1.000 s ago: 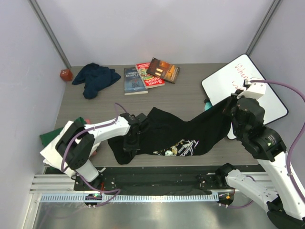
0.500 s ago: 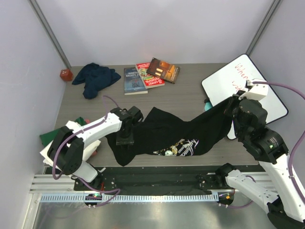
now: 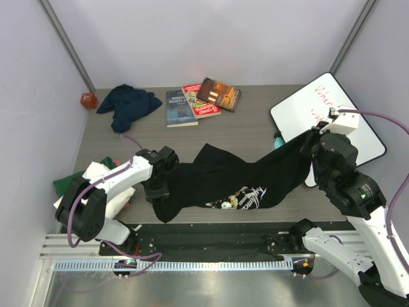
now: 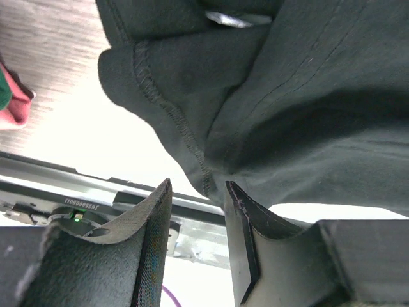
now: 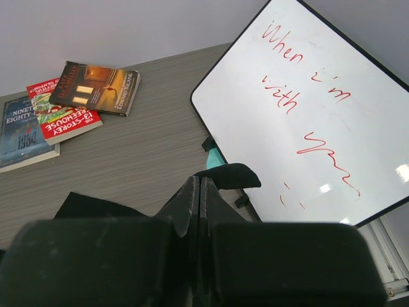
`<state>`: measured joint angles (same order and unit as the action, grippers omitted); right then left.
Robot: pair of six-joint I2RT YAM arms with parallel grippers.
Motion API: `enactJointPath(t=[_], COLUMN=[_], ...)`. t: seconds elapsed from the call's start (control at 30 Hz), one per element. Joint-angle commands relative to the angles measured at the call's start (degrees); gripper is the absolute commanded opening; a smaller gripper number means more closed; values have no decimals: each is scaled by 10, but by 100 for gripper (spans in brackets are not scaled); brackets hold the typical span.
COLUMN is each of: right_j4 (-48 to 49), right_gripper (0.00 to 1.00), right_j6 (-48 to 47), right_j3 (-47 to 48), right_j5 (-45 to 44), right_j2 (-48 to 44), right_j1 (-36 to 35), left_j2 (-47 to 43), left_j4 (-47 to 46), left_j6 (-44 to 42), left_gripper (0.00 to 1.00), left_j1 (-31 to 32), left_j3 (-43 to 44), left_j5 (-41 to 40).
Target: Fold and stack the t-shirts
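left claw (image 4: 198,187) drew back leftward, released | right claw (image 5: 199,184) clenched on black t-shirt (image 3: 246,179)

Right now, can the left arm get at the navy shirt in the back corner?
Probably yes, though it is a long stretch. The left claw stands open at the black shirt's edge, holding nothing, and only bare table lies between it and the navy shirt.
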<state>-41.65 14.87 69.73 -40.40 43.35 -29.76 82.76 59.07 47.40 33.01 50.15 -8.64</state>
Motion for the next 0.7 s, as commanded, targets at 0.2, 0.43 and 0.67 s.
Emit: enactJointPath(t=[0.2,0.43,0.67], right_j4=[26,25,26], right_gripper=[1,1,1], right_j6=[-11,-9,-7], right_j3=[4,4,4], right_j5=[-13,-13,-13], right_j2=[-13,-10,-9], right_j1=[1,1,1], left_j2=[5,18,33], left_j4=[-40,-46,-69], left_j6=[-6,-20,-23], left_gripper=[39,39,39], left_j1=[-17,-23,-25], left_j3=[7,19,7], left_j5=[-8,-9,16])
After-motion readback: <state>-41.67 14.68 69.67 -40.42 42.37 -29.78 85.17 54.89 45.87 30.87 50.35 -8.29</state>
